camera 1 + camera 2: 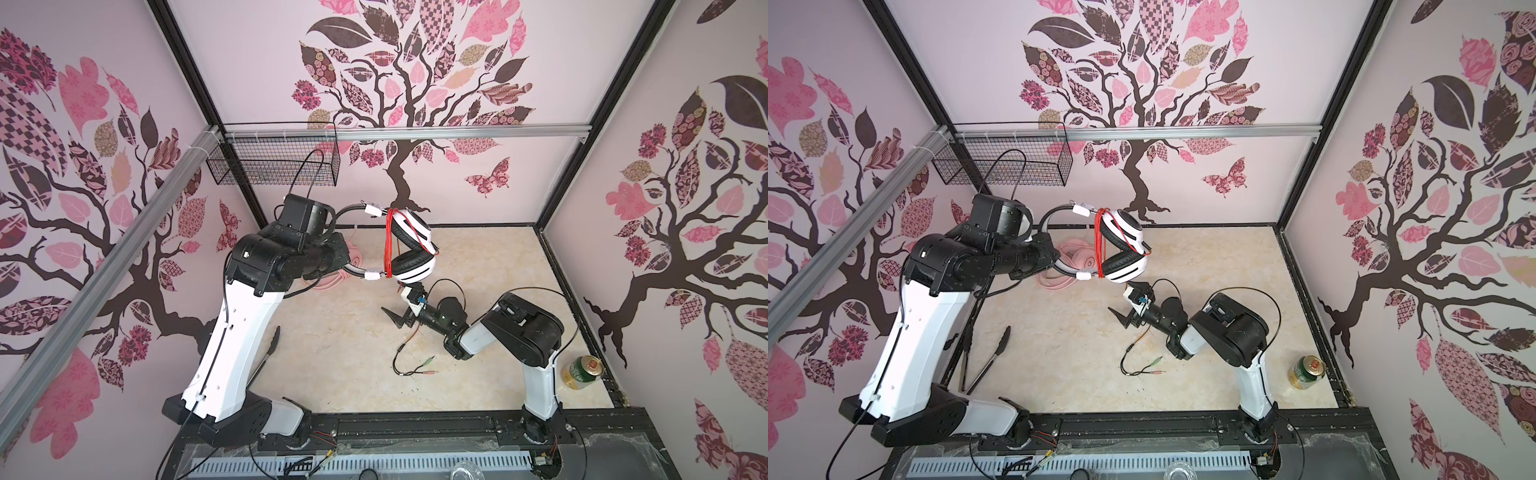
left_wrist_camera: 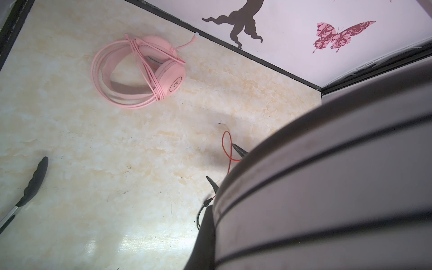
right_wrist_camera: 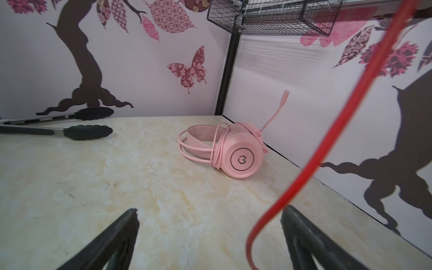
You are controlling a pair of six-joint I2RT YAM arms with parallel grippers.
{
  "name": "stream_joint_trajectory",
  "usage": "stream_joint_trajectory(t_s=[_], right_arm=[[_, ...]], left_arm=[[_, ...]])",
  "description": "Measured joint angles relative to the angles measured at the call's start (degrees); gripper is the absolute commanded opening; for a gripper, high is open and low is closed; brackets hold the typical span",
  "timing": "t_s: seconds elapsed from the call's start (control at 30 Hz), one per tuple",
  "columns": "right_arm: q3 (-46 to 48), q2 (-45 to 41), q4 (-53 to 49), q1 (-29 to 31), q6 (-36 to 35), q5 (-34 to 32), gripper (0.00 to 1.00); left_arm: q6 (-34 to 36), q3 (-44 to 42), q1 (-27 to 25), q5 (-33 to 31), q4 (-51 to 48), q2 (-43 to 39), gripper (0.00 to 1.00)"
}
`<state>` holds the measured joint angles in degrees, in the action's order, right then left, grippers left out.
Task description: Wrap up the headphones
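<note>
Spanning the cell floor, marble-look table (image 1: 332, 353) carries most items. L arm (image 1: 232, 332) reaches in from front-left w/ its wrist raised off the surface. R arm (image 1: 532, 332) sits lower, elbow bent, pointing toward centre. Wire basket (image 1: 274, 162) hangs on the back rail over the back-left corner.

White headset (image 1: 415, 272) w/ black pads is up in the air over mid-table toward the back, headband toward L arm, cups toward the right. L gripper (image 1: 347, 261) is clamped tight on its headband, fingers mostly hidden under the wrist. Pink headset (image 3: 243, 159) lies on the table nr the back wall, partly behind L wrist in both top views, own pink cable wound round it, mic boom (image 3: 275, 112) sticking up.

Tongs (image 1: 988, 361) lie front-left beside L arm. Can (image 1: 582, 370) stands nr the right edge by R arm's base. R gripper (image 3: 210, 210) has jaws spread wide, gripping nothing, just in front of the white headset's nearer cup.

Red cable (image 1: 388, 245) runs several turns across the headband's two ends. One strand drops btwn R jaws, close to one finger (image 3: 311, 233); can't tell if touching. Its plugs (image 1: 429, 359) lie on the table in front of R gripper.
</note>
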<state>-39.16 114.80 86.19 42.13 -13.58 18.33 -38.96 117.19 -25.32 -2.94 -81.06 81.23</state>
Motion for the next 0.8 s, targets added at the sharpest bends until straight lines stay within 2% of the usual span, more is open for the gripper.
stream_joint_trajectory(t_s=[0.1, 0.17, 0.37, 0.5, 0.6, 0.7, 0.8], right_arm=[[0.2, -0.2, -0.4, 0.1, 3.1, 6.3, 0.74], [1.8, -0.9, -0.3, 0.2, 6.4, 9.4, 0.7], [12.2, -9.4, -3.0, 3.8, 13.1, 16.1, 0.66], [13.3, -18.6, -11.7, 9.9, 13.2, 20.5, 0.67], [13.4, -24.9, -17.9, 14.7, 12.1, 22.0, 0.71], [14.3, -29.8, -22.1, 16.8, 12.6, 18.6, 0.75], [14.5, -33.3, -29.6, 15.3, 16.2, 7.6, 0.71]], left_arm=[[0.0, 0.0, 0.0, 0.1, 0.0, 0.1, 0.0], [0.1, 0.0, 0.6, 0.4, 0.0, 0.3, 0.0], [-0.4, -0.4, 5.4, 3.7, 2.4, 1.8, 0.0], [-1.6, -1.4, 6.2, 5.6, 4.9, 2.7, 0.0], [-2.1, -2.8, 6.2, 7.3, 6.0, 2.7, 0.0], [-2.7, -3.7, 6.2, 8.3, 6.3, 2.7, 0.0], [-3.2, -4.4, 6.2, 8.5, 6.9, 2.6, 0.0]])
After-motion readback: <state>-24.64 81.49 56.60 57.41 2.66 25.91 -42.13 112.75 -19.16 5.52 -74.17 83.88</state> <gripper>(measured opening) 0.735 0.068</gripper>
